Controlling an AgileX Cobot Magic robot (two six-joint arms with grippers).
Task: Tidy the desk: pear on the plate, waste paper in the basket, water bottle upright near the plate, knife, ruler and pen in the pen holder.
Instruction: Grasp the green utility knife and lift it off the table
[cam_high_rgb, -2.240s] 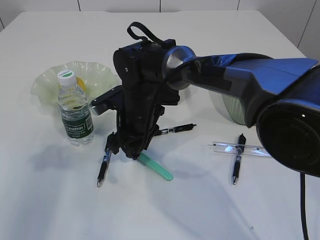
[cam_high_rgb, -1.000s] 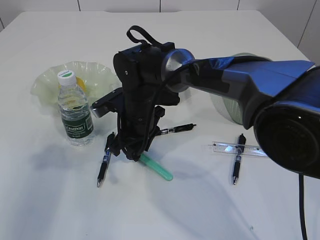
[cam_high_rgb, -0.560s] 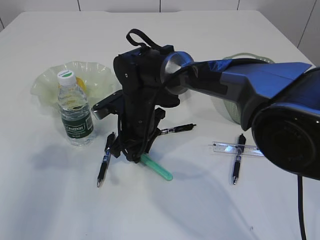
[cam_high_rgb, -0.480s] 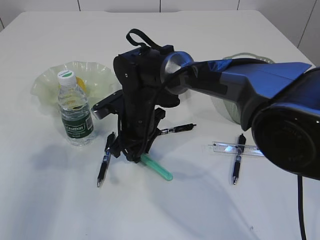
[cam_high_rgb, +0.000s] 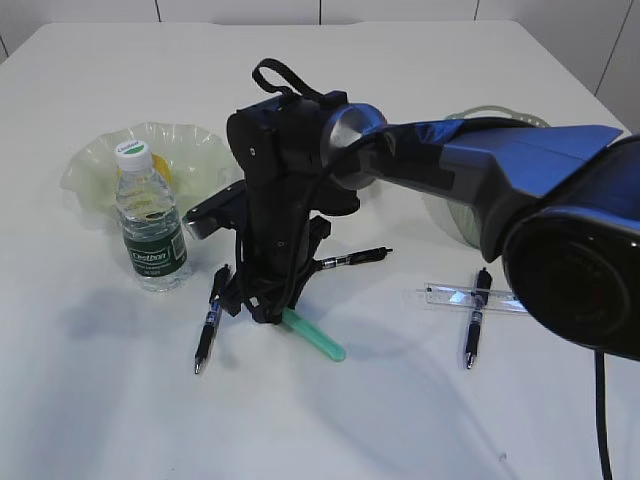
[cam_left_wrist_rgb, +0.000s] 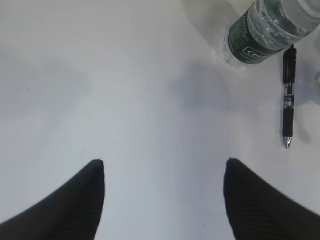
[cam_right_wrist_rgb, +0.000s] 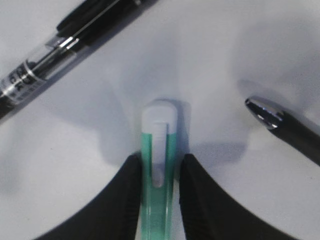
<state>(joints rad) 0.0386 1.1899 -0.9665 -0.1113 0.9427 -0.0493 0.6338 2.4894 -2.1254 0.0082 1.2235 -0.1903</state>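
Observation:
My right gripper (cam_high_rgb: 265, 312) reaches down to the desk (cam_high_rgb: 100, 400), and its jaws press both sides of the green knife (cam_high_rgb: 315, 337) lying there. In the right wrist view the right gripper (cam_right_wrist_rgb: 160, 157) hugs the knife (cam_right_wrist_rgb: 158, 150) just behind its white end. My left gripper (cam_left_wrist_rgb: 164, 162) hangs open over bare desk, with the upright water bottle (cam_left_wrist_rgb: 270, 30) ahead on the right. The water bottle (cam_high_rgb: 150, 225) stands by the plate (cam_high_rgb: 195, 145), where a bit of yellow pear (cam_high_rgb: 165, 168) shows. The ruler (cam_high_rgb: 465, 296) lies at the right. Pen holder and waste paper are out of view.
Three black pens lie on the desk: one (cam_high_rgb: 208, 325) left of the knife, one (cam_high_rgb: 350, 259) behind it, one (cam_high_rgb: 472, 325) under the ruler. The basket (cam_high_rgb: 450, 215) is mostly hidden behind my right arm. Two pens (cam_right_wrist_rgb: 50, 55) (cam_right_wrist_rgb: 285, 127) flank the knife closely.
The right gripper's jaws have narrowed onto the knife. The arm has barely shifted, and the knife still lies in the same place. The left gripper has not changed.

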